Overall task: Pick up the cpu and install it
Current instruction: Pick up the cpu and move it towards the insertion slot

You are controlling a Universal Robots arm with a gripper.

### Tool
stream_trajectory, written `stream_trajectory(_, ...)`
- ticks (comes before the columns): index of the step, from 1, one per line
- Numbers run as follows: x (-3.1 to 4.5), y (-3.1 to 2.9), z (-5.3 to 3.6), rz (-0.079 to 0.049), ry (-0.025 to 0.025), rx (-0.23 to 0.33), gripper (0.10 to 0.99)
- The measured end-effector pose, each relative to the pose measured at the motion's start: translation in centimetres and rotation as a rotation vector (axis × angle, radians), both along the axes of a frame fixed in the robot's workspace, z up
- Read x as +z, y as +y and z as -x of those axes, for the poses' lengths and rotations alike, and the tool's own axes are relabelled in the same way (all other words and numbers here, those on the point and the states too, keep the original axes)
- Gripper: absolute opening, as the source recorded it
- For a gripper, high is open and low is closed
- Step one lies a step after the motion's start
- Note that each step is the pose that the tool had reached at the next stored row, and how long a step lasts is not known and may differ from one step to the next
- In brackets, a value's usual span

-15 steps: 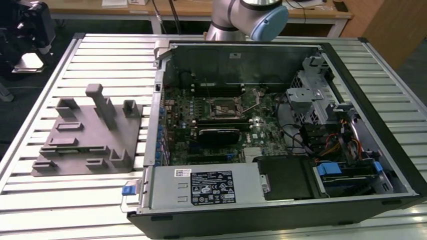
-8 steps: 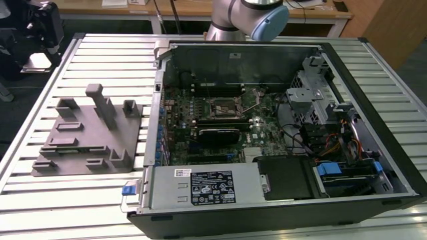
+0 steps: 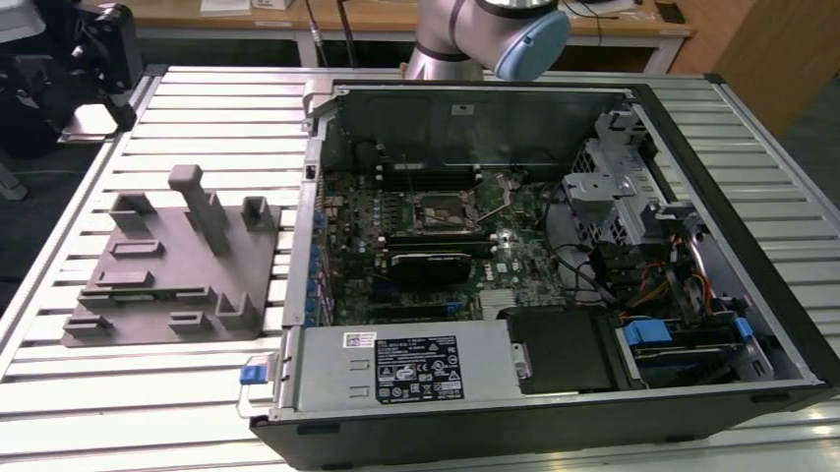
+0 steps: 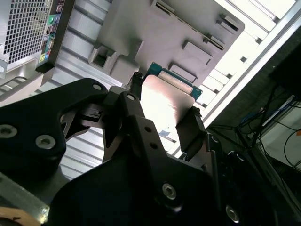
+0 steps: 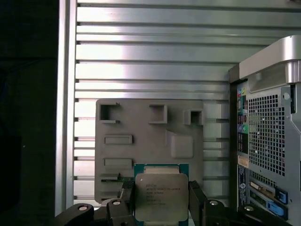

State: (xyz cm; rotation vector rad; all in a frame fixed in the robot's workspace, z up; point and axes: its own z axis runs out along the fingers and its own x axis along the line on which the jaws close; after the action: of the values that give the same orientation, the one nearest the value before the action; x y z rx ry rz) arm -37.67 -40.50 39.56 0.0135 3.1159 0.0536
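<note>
Gripper (image 5: pixel 161 201) clenched on the cpu (image 5: pixel 161 197), one finger (image 5: pixel 196 197) against each of two opposite edges, pale metal top facing the first wrist view. The cpu is held over the grey plastic fixture (image 5: pixel 150 136), which lies flat on the slatted counter (image 5: pixel 150 56) toward its edge on the exterior view's left. Just beside the fixture stands the open computer case (image 3: pixel 552 246), and the arm (image 3: pixel 486 39) rises behind the case at the counter's far edge.
</note>
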Motion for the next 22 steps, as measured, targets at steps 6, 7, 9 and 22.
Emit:
stream_trajectory(6,0.00,0.00,-1.07,0.000,0.0000,0.000,0.541)
stream_trajectory(7,0.00,0.00,-1.25,0.000,0.0000,0.000,0.541)
stream_trajectory(9,0.00,0.00,-1.59,0.000,0.0000,0.000,0.541)
stream_trajectory(22,0.00,0.00,-3.73,0.000,-0.0001,0.000,0.541)
